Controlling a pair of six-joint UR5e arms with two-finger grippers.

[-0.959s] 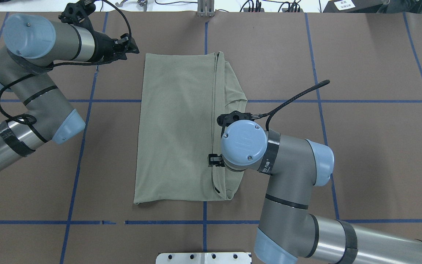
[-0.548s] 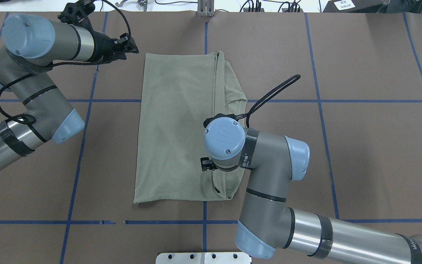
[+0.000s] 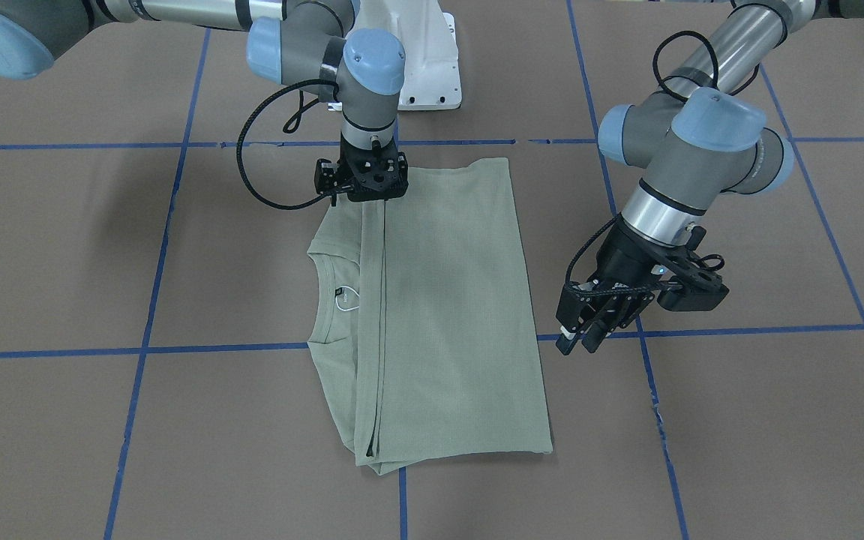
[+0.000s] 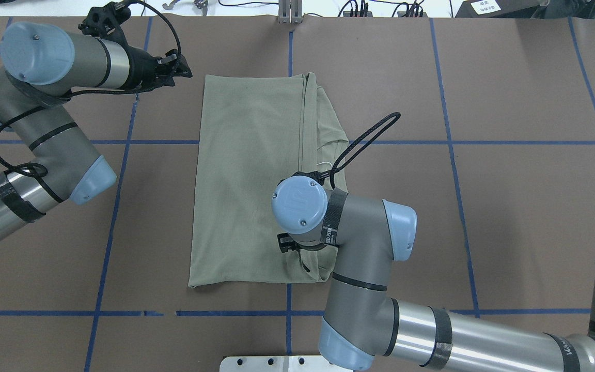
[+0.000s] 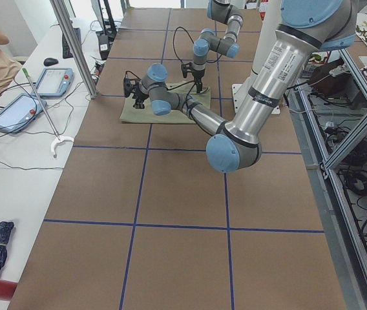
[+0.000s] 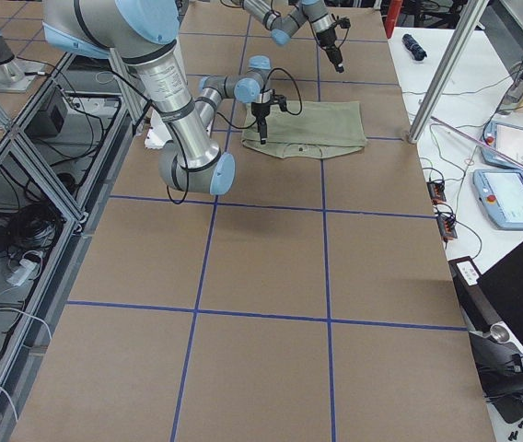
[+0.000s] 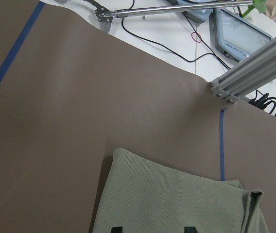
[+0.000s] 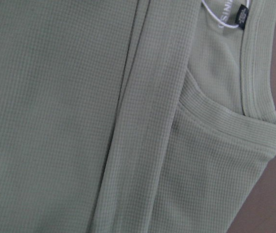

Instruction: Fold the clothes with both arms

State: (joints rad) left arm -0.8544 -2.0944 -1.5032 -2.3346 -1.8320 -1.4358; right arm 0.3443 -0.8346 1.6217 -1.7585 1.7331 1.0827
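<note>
Shirt [image 4: 248,181] folded, flat on worktop [image 4: 509,206], collar [image 8: 255,63] exposed beside fold edge. Right end effector [image 3: 362,187] low over fold edge, shirt directly beneath; clenched or released: cannot tell, tips out of sight. Left end effector [image 3: 580,341] released, empty, above bare worktop, shirt corner near, not touching.

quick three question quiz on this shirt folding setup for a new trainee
1. True or false: the left gripper grips the shirt.
2. Which one hangs over the shirt? A the left gripper, B the right gripper, C both.
3. Fill in: the neck label is ___ with a white loop.
Key: 1 false, its jaws are open, off the cloth beside it. 2 B. 3 black.
</note>
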